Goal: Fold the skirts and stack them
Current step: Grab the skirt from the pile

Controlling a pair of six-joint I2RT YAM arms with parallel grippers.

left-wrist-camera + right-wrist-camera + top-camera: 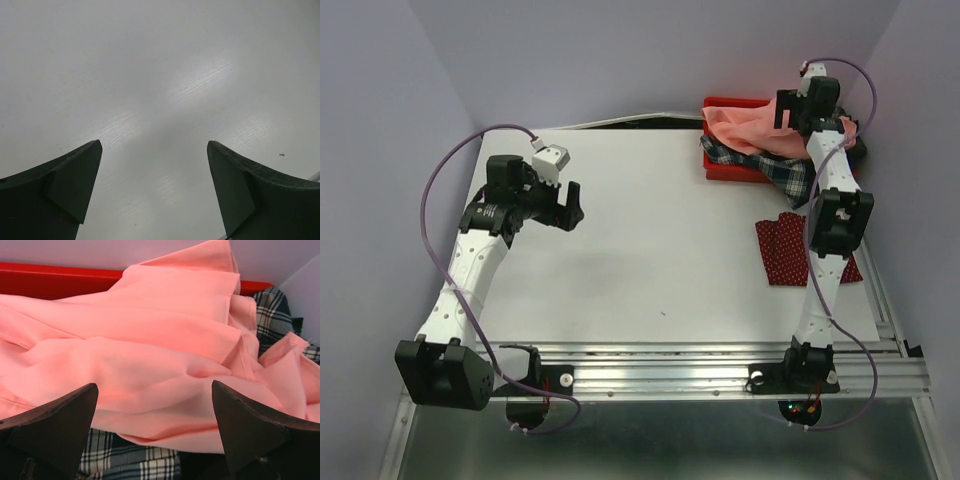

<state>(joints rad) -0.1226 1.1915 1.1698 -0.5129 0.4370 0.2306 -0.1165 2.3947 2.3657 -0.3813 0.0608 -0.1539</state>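
Observation:
The salmon-pink skirt [750, 125] lies crumpled in the red bin at the back right, on top of the navy-and-white plaid skirt [775, 168]. In the right wrist view the pink skirt [150, 355] fills the frame with the plaid skirt [135, 465] under it. The dark red dotted skirt [788, 248] lies flat on the table at the right, partly behind the right arm. My right gripper [792, 108] hovers open over the pink skirt, holding nothing [155, 425]. My left gripper [570, 205] is open and empty over bare table at the left [155, 185].
The red plastic bin [720, 172] stands at the back right corner. The white table [640, 250] ends at a metal rail along the near side. Purple walls close in the left, back and right.

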